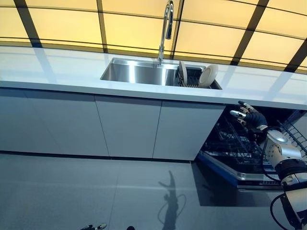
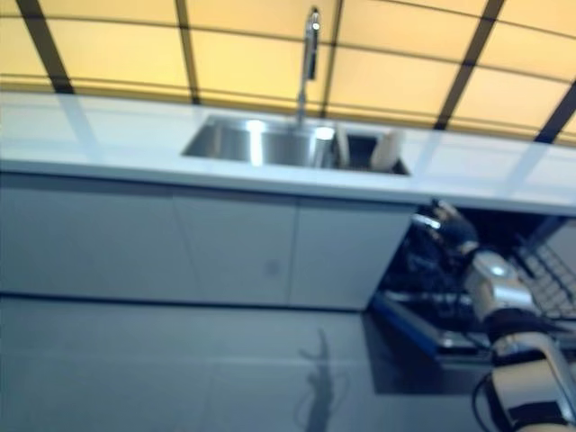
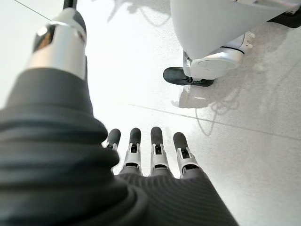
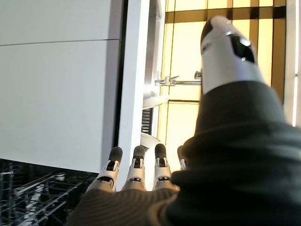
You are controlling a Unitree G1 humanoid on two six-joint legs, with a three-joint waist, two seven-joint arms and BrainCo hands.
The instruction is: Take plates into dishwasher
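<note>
Two white plates stand on edge in a dark rack at the right end of the sink: a larger one (image 1: pixel 208 75) leaning right and a second (image 1: pixel 183 73) beside it. Below the counter at the right, the dishwasher is open, with its dark wire rack (image 1: pixel 232 143) pulled out. My right hand (image 1: pixel 249 117) hovers in front of the dishwasher opening just under the counter edge, with straight fingers (image 4: pixel 136 172) and nothing in it. My left hand (image 3: pixel 158 150) hangs low over the floor, fingers straight and empty; only its fingertips (image 1: pixel 93 226) show at the bottom of the left eye view.
A tall faucet (image 1: pixel 166 28) rises behind the steel sink (image 1: pixel 139 72), set in a long white counter (image 1: pixel 57 72). Closed grey cabinet doors (image 1: pixel 124 124) run under the counter. The lowered dishwasher door (image 1: pixel 225 170) juts out over the grey floor.
</note>
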